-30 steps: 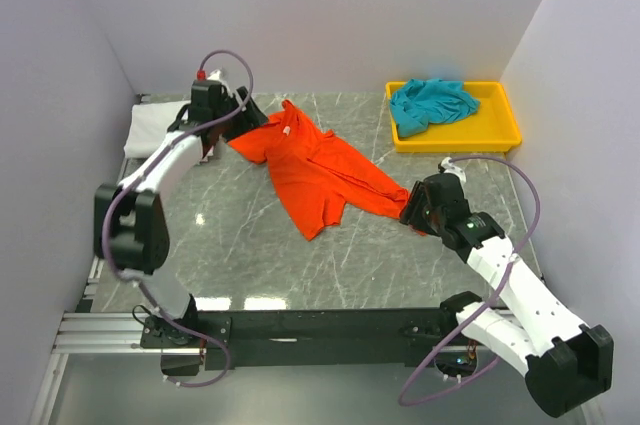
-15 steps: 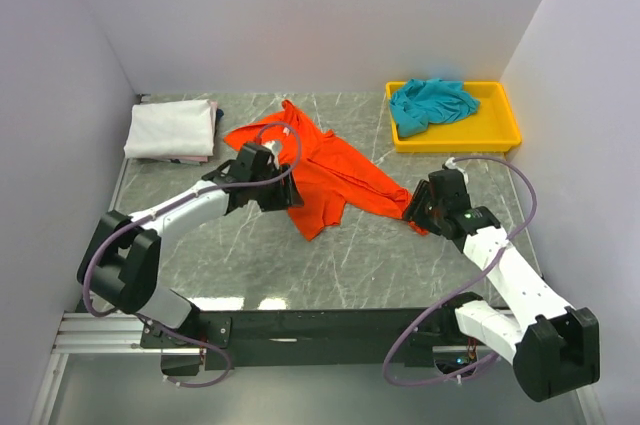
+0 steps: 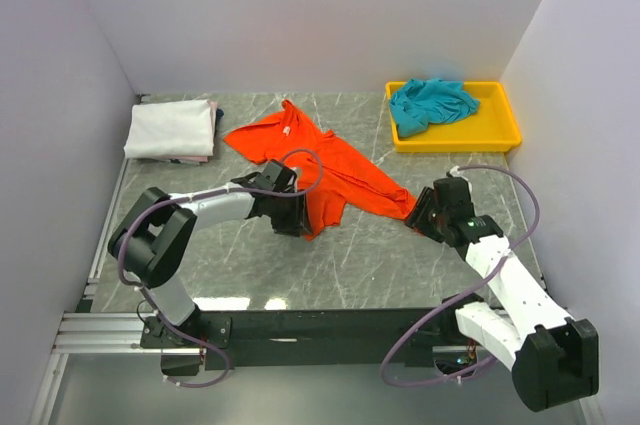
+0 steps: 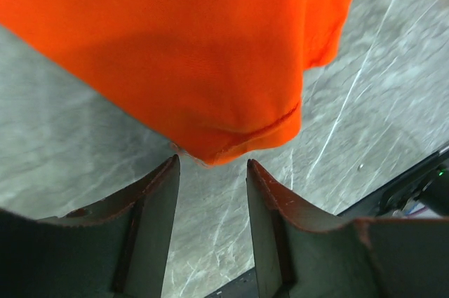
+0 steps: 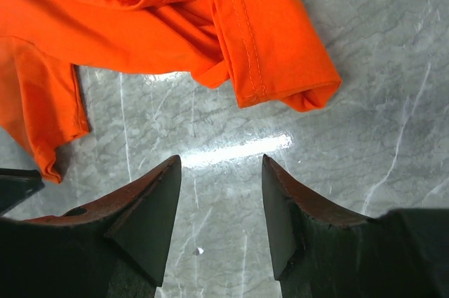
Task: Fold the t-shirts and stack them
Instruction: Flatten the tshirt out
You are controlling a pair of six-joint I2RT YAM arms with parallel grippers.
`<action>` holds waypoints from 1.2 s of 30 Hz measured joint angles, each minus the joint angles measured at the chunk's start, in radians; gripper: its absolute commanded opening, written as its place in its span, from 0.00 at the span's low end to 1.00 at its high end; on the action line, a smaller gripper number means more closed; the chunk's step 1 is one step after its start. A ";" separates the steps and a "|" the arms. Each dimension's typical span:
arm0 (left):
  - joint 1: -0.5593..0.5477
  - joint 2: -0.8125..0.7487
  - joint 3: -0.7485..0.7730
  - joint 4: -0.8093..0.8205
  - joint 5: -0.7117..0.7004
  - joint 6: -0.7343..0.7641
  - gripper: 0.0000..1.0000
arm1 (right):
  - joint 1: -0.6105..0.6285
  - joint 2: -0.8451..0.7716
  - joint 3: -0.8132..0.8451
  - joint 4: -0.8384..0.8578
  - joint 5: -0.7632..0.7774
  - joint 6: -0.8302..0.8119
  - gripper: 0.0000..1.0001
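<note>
An orange-red t-shirt [image 3: 310,160] lies spread and rumpled across the middle of the marble table [image 3: 250,265]. My left gripper [image 3: 297,225] is open at the shirt's near bottom corner [image 4: 231,140], the hem just ahead of its fingertips. My right gripper [image 3: 418,217] is open just short of the shirt's right corner [image 5: 280,66], with bare table between its fingers. A teal t-shirt [image 3: 432,103] is bunched in the yellow tray [image 3: 505,135]. A white t-shirt [image 3: 170,129] lies folded at the far left.
The yellow tray stands at the far right corner. Walls close in the table at the back and on both sides. A black rail [image 3: 330,323] runs along the near edge by the arm bases.
My left arm has swung from the shirt's far left corner to its near bottom corner, and its jaws have narrowed. The right gripper has edged slightly nearer along the shirt's right corner.
</note>
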 measured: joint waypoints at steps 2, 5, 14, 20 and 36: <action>-0.011 0.016 0.003 -0.003 0.006 -0.003 0.49 | -0.002 -0.013 -0.009 0.000 -0.003 0.003 0.56; -0.024 0.027 0.013 -0.009 0.005 -0.007 0.49 | -0.007 -0.033 -0.019 -0.008 -0.003 0.006 0.57; -0.035 0.048 0.032 -0.020 0.006 -0.016 0.42 | -0.016 -0.069 -0.041 -0.023 -0.003 0.010 0.56; -0.036 0.082 0.050 -0.019 0.002 -0.044 0.16 | -0.023 -0.081 -0.042 -0.024 -0.003 0.010 0.56; 0.134 -0.192 -0.021 -0.134 -0.172 -0.061 0.00 | -0.033 0.020 -0.033 -0.006 0.005 -0.012 0.51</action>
